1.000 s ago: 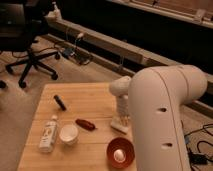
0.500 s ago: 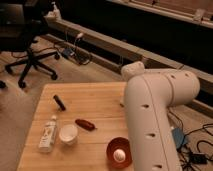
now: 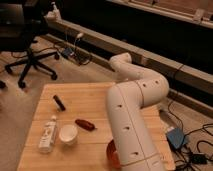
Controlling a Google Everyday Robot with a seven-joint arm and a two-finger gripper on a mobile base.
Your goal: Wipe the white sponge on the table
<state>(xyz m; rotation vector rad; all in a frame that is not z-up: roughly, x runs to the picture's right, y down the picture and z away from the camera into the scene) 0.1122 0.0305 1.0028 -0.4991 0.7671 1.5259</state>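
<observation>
The camera view hid the hand behind the robot's arm [image 3: 131,120], so its grip could not be told. The white sponge was hidden too. A cup [image 3: 68,134] stood near the tabletop's [image 3: 80,100] front edge. Likely step: reaching; next, find the sponge.

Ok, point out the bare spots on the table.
The table is bare along its far edge and between the black object and the arm. The bottle, cup and red object crowd the near left. End effector hidden.

Light plank table [image 3: 85,100]; sponge and end effector hidden behind arm.
</observation>
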